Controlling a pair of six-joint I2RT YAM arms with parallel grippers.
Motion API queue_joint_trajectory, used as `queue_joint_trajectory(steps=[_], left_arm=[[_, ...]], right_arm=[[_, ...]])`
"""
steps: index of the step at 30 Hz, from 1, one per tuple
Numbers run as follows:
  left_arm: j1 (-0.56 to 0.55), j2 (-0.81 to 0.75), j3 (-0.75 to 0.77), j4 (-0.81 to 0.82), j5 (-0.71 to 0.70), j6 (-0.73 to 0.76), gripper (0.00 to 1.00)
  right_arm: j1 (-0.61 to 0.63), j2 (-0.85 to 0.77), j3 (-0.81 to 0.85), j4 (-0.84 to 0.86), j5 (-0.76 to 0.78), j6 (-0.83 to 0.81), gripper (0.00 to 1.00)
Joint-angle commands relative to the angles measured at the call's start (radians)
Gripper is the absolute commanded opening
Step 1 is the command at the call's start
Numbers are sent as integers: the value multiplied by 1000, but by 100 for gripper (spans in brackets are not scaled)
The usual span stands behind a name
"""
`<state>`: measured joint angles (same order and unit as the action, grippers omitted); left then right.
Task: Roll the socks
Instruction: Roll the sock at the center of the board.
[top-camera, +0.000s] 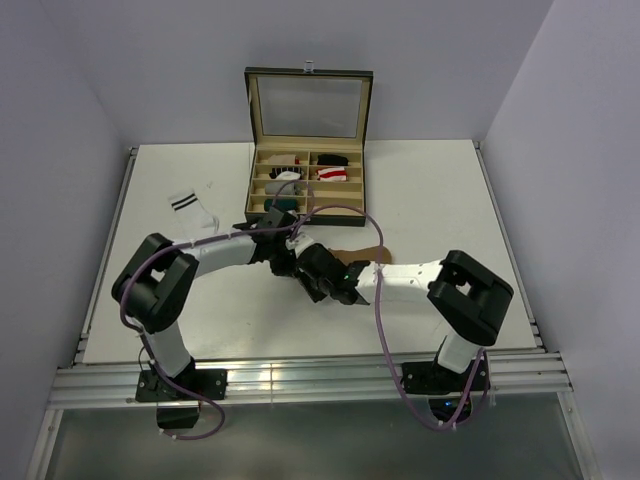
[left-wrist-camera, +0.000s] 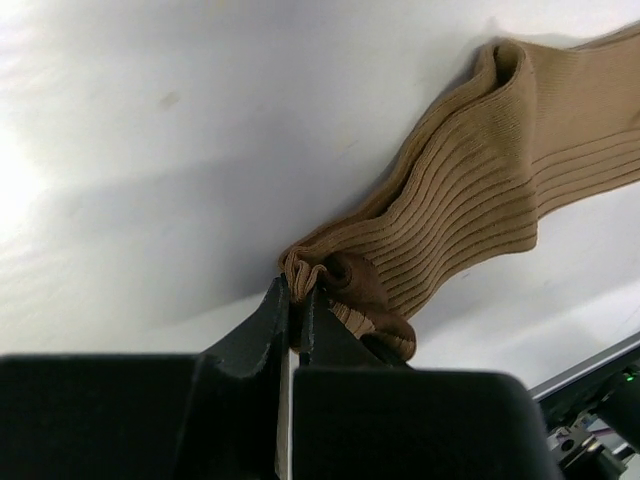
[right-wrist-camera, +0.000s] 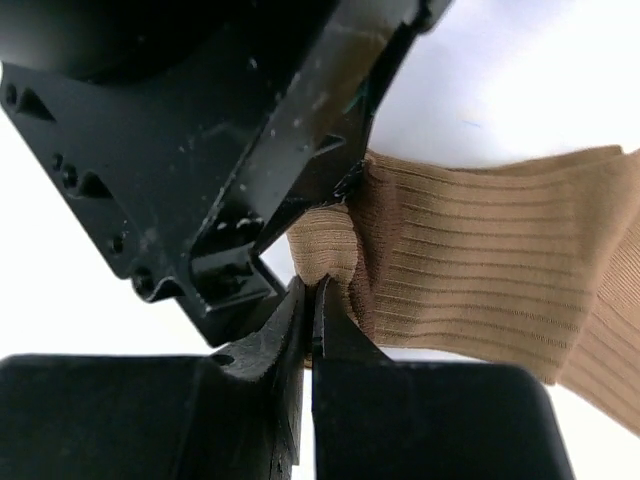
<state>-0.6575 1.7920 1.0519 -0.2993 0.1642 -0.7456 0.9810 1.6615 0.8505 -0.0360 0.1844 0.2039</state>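
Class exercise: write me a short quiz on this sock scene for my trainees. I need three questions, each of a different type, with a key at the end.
1. Fill in the blank: the lid of the box stands ____.
2. Where does the white striped sock lie?
A. in the box
B. on the table, left of the box
C. draped over an arm
3. True or false: the left hand and the right hand are both shut on one end of the tan sock.

Key: 1 open; 2 B; 3 true.
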Motion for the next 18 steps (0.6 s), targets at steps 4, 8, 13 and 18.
queue_joint_trajectory(steps=[4,8,13,18], left_arm=[[21,-103,-84,-89,-58,12,1],[29,-134,-86,-64,-81,-17,20],[35,-143,-90,-14,-98,-70,37],[44,-200,-147,74,-120,-147,45]], right_arm=[[-16,52,67,-70,-255,-44,0],[-85,75,76,-79,-429,-28,0],[-221,101,61,-70,-658,18,0],[-353,148,25,-12,-865,122,0]])
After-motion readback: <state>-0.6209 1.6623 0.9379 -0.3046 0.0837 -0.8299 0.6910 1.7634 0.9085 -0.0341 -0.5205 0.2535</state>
